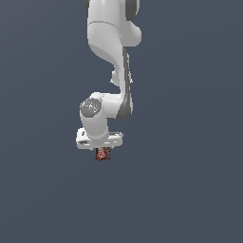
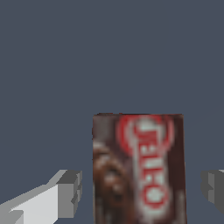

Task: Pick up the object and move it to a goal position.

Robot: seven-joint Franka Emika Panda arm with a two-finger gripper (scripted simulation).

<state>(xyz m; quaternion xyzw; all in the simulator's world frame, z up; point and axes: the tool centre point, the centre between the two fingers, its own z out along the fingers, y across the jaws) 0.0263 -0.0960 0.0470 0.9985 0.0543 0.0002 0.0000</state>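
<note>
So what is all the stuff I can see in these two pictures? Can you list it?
box: one, dark brown and red with a whitish oval label, sitting between the gripper's fingers with a gap on each side in the wrist view; in the exterior view it shows just below the gripper.
floor: one plain dark blue-grey surface, filling the background of both views.
arm: one, white with dark grey joints, coming down from the top of the exterior view.
gripper: one, white body with grey fingers, open around the box, not yet touching it.
</note>
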